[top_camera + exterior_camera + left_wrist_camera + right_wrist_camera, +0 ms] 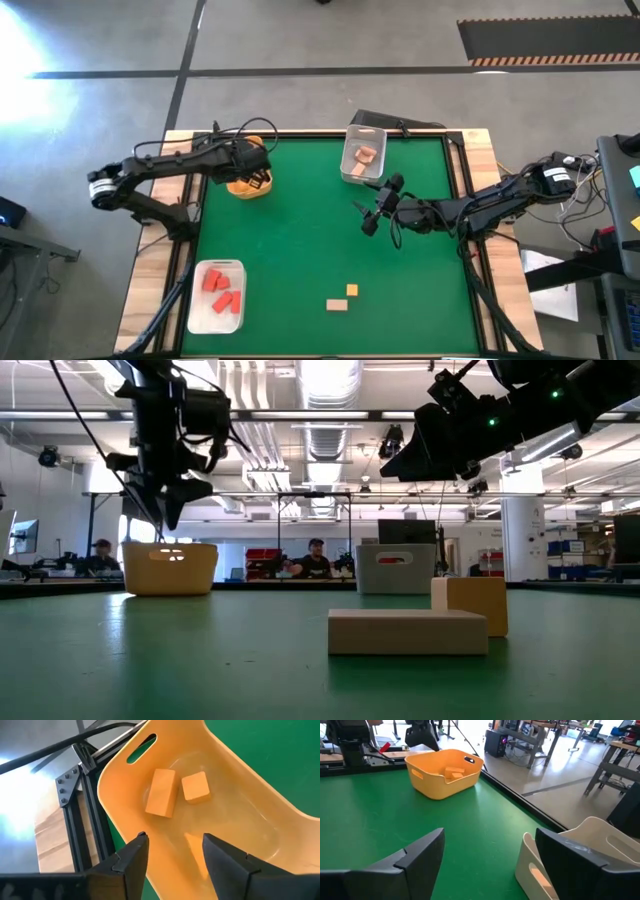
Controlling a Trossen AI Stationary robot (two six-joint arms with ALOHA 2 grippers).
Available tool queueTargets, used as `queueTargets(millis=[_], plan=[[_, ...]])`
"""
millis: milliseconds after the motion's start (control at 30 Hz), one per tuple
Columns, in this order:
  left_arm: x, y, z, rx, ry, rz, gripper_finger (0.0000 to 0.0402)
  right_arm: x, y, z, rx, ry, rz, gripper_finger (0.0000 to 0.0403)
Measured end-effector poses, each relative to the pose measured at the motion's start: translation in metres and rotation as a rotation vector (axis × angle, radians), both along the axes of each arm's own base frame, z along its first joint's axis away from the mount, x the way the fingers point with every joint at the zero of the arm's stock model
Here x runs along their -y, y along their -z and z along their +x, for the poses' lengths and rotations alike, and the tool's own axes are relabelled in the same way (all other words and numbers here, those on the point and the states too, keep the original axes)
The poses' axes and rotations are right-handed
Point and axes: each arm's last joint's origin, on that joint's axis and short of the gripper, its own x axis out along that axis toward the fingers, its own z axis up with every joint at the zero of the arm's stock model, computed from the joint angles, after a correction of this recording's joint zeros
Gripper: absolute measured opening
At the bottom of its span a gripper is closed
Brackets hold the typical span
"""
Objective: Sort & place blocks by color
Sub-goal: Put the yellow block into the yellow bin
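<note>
The left gripper (pixel 172 852) hangs over the orange bin (pixel 249 183), fingers apart and empty; two yellow-orange blocks (pixel 161 791) lie inside. The right gripper (pixel 372 212) hovers mid-surface with open, empty fingers. Four red blocks (pixel 222 291) sit in the clear bin (pixel 217 322) (near corner). Two more blocks (pixel 340 299), one tan and one yellow-orange, rest on the green surface (pixel 300 240).

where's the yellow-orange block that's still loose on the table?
High view: the small yellow-orange block lies on the green table near its front edge, right of centre, beside the pale tan wooden block, well right of the clear bin of red blocks.
</note>
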Motion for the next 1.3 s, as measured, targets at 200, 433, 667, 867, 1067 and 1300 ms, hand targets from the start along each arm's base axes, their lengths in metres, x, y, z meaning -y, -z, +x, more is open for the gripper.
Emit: queueTargets(millis=[200,433,667,867,1067,1300], plan=[[0.006,-0.009,-0.002,0.040,0.023,0.020,0.0182,0.000,0.000,0.000,0.010,-0.002,0.017,0.0298],[0.035,-0.024,0.016,0.187,0.220,0.106,0.0183,-0.004,-0.005,0.004,0.038,-0.116,0.085,0.0293],[0.078,-0.035,0.045,0.366,0.492,0.191,0.0183,-0.014,-0.023,0.015,0.005,-0.239,0.177,0.0281],[0.112,-0.044,0.059,0.466,0.681,0.240,0.0183,-0.033,-0.035,0.023,-0.146,-0.259,0.243,0.0265],[0.137,-0.047,0.062,0.533,0.776,0.239,0.0183,-0.064,-0.041,0.026,-0.197,-0.341,0.260,0.0247],[0.160,-0.046,0.061,0.602,0.848,0.224,0.0183,-0.101,-0.045,0.029,-0.250,-0.406,0.312,0.0234]])
